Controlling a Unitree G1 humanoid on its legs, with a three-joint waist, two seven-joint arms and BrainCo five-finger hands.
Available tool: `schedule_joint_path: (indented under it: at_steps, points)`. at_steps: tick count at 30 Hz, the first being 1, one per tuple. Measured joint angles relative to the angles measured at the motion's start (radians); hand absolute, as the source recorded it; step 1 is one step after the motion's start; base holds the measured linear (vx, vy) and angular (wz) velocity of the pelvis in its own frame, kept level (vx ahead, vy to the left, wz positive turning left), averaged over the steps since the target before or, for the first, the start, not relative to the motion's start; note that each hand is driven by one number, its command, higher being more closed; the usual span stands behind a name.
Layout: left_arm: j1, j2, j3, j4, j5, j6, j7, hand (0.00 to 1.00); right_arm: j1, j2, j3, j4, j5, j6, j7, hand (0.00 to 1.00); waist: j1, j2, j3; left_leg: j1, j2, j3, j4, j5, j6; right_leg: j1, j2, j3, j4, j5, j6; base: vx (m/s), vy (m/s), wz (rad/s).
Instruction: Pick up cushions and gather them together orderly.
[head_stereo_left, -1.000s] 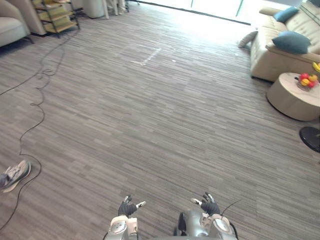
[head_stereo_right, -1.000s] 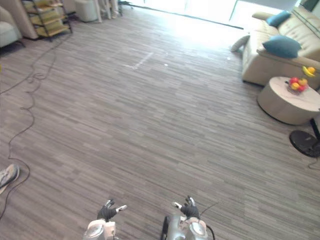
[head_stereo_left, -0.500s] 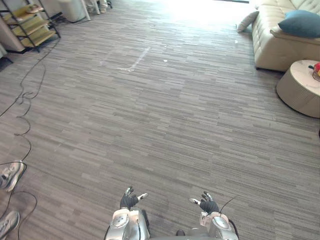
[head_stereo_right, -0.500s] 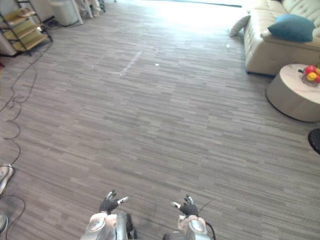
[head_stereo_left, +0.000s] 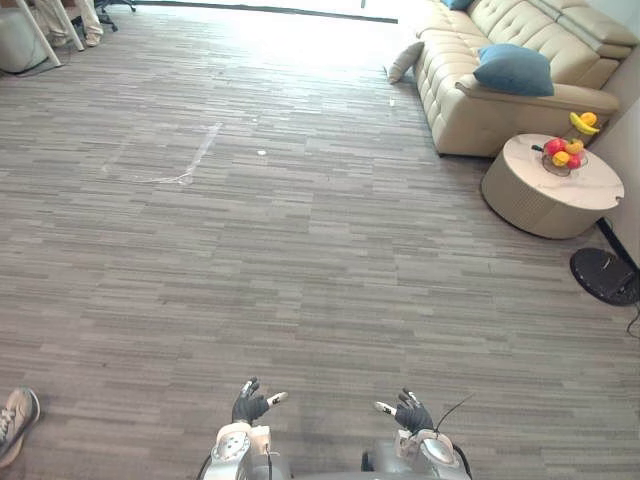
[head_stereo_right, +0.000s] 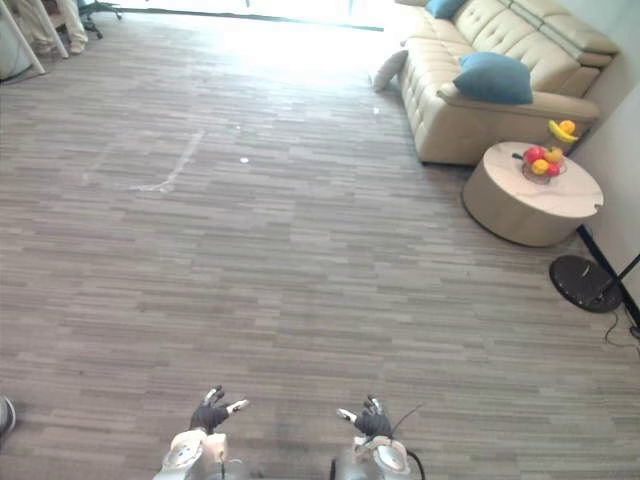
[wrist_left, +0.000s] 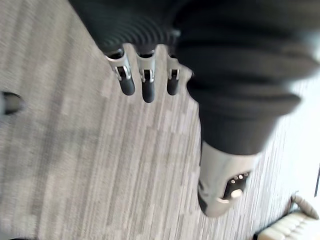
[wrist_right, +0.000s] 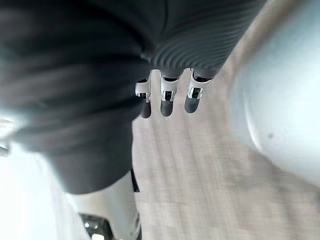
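On my feed I see a wide stretch of grey-brown striped plank floor (head_stereo_left: 300, 250), washed out by strong daylight (head_stereo_left: 300, 20) at the far end and marked by a pale scuff (head_stereo_left: 190, 165) left of centre. At the far right stands a beige leather sofa (head_stereo_left: 470, 125), and just nearer to me is a low round table (head_stereo_left: 535, 205) carrying a bowl of fruit (head_stereo_left: 561, 158) and a banana (head_stereo_left: 582, 122). I can also make out a black round stand base (head_stereo_left: 603, 276) on the floor beside the table, by a pale wall (head_stereo_right: 615, 150), and a shoe (head_stereo_left: 14, 422) at the lower left edge.
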Motion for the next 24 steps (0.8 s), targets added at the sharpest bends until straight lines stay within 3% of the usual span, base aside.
schedule_joint_path:
  at_steps: [2,3,4,5,6,7,8,9,10,11,12,13,14,16,17,18,19,20,21,22,23,24]
  points:
    - [-0.011,-0.002,-0.001,0.019,0.001,0.0,-0.003,0.0,0.0,-0.014,-0.021,0.002,0.0,-0.001,0.003,0.0,-0.016,0.0,0.001,0.06,-0.005,-0.042,-0.033,-0.027,-0.015,-0.017,0.011,0.019,-0.209,0.068,-0.005,0.56,-0.126,0.83]
    - [-0.003,-0.008,0.001,0.021,0.002,0.0,-0.005,0.0,0.001,-0.027,-0.026,0.007,0.001,0.0,0.004,0.0,-0.019,0.002,0.001,0.113,-0.007,-0.076,-0.053,-0.047,-0.024,-0.024,0.017,0.054,-0.269,0.155,-0.029,0.64,-0.173,0.77]
    - [0.001,-0.01,0.002,0.025,0.003,0.0,-0.004,0.0,0.002,-0.036,-0.024,0.009,0.0,0.0,0.005,0.0,-0.022,0.006,0.0,0.132,-0.002,-0.093,-0.057,-0.049,-0.021,-0.019,0.023,0.062,-0.25,0.195,-0.058,0.68,-0.174,0.71]
    - [0.006,-0.025,0.008,0.031,0.005,-0.001,-0.006,0.0,-0.004,-0.053,-0.021,0.013,-0.003,0.002,0.009,0.0,-0.015,0.033,-0.008,0.137,0.026,-0.121,-0.025,-0.031,-0.046,-0.022,0.03,0.048,-0.172,0.136,-0.1,0.68,-0.185,0.5]
    - [0.013,-0.033,0.013,0.031,0.006,-0.001,-0.007,0.0,-0.009,-0.064,-0.019,0.016,-0.003,0.001,0.012,0.0,-0.011,0.048,-0.003,0.093,0.042,-0.151,0.096,-0.004,-0.072,-0.016,0.026,0.028,-0.119,0.069,-0.111,0.66,-0.196,0.36]
    - [0.016,-0.035,0.014,0.031,0.006,-0.001,-0.007,0.0,-0.014,-0.066,-0.019,0.017,-0.004,0.002,0.013,0.0,-0.01,0.053,0.0,0.065,0.049,-0.162,0.171,0.011,-0.078,-0.003,0.029,0.023,-0.113,0.047,-0.114,0.66,-0.238,0.28]
    - [0.016,-0.038,0.021,0.028,0.005,0.006,-0.007,0.0,-0.021,-0.071,-0.016,0.018,-0.003,0.002,0.014,0.0,-0.013,0.074,0.015,-0.064,0.081,-0.214,0.474,0.11,-0.124,0.058,0.049,0.012,-0.139,0.008,-0.122,0.65,-0.224,0.07]
    - [0.018,-0.047,0.022,0.003,0.004,0.012,-0.007,0.0,-0.026,-0.074,-0.013,0.024,0.0,0.008,0.01,0.0,0.0,0.09,0.028,-0.183,0.116,-0.238,0.732,0.168,-0.156,0.14,0.086,0.006,-0.195,-0.004,-0.133,0.66,-0.193,-0.04]
    - [0.019,-0.048,0.022,-0.004,0.004,0.012,-0.008,0.0,-0.026,-0.071,-0.008,0.026,0.003,0.011,0.008,0.0,0.006,0.096,0.031,-0.215,0.13,-0.231,0.799,0.163,-0.151,0.177,0.098,0.009,-0.217,-0.008,-0.14,0.77,-0.144,-0.3]
    - [0.023,-0.042,0.02,-0.032,0.004,0.013,-0.007,0.0,-0.025,-0.047,0.012,0.027,0.007,0.015,0.002,0.0,0.014,0.082,0.042,-0.296,0.14,-0.203,0.907,0.135,-0.133,0.284,0.111,0.019,-0.283,-0.019,-0.15,0.71,-0.111,-0.31]
    - [0.025,-0.039,0.016,-0.055,0.005,0.012,-0.007,0.0,-0.027,-0.025,0.025,0.026,0.011,0.016,-0.003,0.0,0.018,0.052,0.045,-0.363,0.14,-0.158,0.894,0.115,-0.114,0.353,0.109,0.028,-0.345,-0.024,-0.149,0.67,-0.109,-0.23]
    - [0.025,-0.039,0.016,-0.056,0.005,0.011,-0.007,0.0,-0.027,-0.023,0.025,0.026,0.012,0.016,-0.003,0.0,0.018,0.05,0.043,-0.368,0.14,-0.155,0.891,0.114,-0.113,0.356,0.108,0.028,-0.351,-0.024,-0.149,0.49,-0.074,-0.18]
    - [0.023,-0.039,0.006,-0.078,0.004,0.011,-0.008,0.0,-0.025,-0.009,0.026,0.026,0.028,0.017,-0.004,0.0,0.023,0.037,0.031,-0.463,0.139,-0.098,0.798,0.098,-0.092,0.429,0.105,0.042,-0.423,-0.029,-0.135,0.54,-0.031,-0.24]
    - [0.022,-0.045,0.006,-0.096,0.004,0.008,-0.007,0.0,-0.025,0.005,0.021,0.027,0.036,0.019,-0.007,0.0,0.037,0.03,0.036,-0.52,0.114,-0.042,0.491,0.096,-0.072,0.52,0.096,0.06,-0.497,-0.032,-0.112,0.52,0.02,-0.32]
    - [0.022,-0.045,0.006,-0.096,0.004,0.005,-0.007,0.0,-0.026,0.003,0.02,0.027,0.036,0.019,-0.008,0.0,0.042,0.028,0.036,-0.525,0.087,-0.044,0.357,0.118,-0.074,0.545,0.087,0.07,-0.516,-0.039,-0.099,0.57,0.132,-0.4]
    - [0.023,-0.045,0.005,-0.096,0.004,-0.002,-0.006,0.0,-0.027,-0.006,0.02,0.032,0.035,0.016,-0.011,0.0,0.054,0.033,0.03,-0.536,0.046,-0.084,0.147,0.247,-0.09,0.588,0.078,0.095,-0.553,-0.052,-0.076,0.66,0.209,-0.72]
    - [0.023,-0.038,0.004,-0.093,0.004,-0.009,-0.003,0.0,-0.029,-0.013,0.025,0.055,0.034,0.016,-0.013,0.0,0.07,0.029,0.014,-0.538,0.023,-0.101,0.124,0.348,-0.089,0.609,0.07,0.141,-0.584,-0.053,-0.065,0.54,0.189,-0.66]
    - [0.021,-0.029,0.004,-0.09,0.004,-0.008,-0.002,0.0,-0.034,-0.01,0.027,0.071,0.034,0.017,-0.014,0.0,0.071,0.019,0.008,-0.537,0.009,-0.091,0.125,0.336,-0.069,0.616,0.059,0.154,-0.591,-0.051,-0.062,0.59,0.23,-0.33]
    - [0.013,-0.009,0.0,-0.069,0.004,-0.008,0.0,0.0,-0.045,-0.001,0.031,0.089,0.034,0.018,-0.013,0.0,0.053,-0.005,-0.005,-0.536,-0.004,-0.076,0.141,0.317,-0.022,0.601,0.021,0.179,-0.582,-0.014,-0.005,0.62,0.245,-0.07]
    - [0.013,0.007,0.005,-0.072,0.001,-0.006,0.0,0.0,-0.044,0.004,0.031,0.1,0.034,0.018,-0.012,0.0,0.058,-0.02,-0.008,-0.537,-0.003,-0.051,0.19,0.306,-0.008,0.591,0.003,0.241,-0.547,0.017,0.018,0.73,0.288,-0.17]
    - [0.013,0.007,0.012,-0.073,0.001,-0.006,0.0,0.0,-0.04,0.005,0.03,0.101,0.033,0.019,-0.012,0.0,0.067,-0.024,-0.009,-0.536,0.004,-0.037,0.224,0.303,-0.004,0.589,-0.002,0.268,-0.527,0.036,0.019,0.55,0.238,-0.67]
    - [0.02,0.015,0.04,-0.073,0.0,-0.008,0.0,0.0,-0.045,0.015,0.022,0.102,0.032,0.018,-0.012,0.0,0.079,-0.02,-0.005,-0.546,0.019,0.009,0.361,0.261,0.009,0.582,0.003,0.307,-0.414,0.098,0.021,0.39,0.191,-0.61]
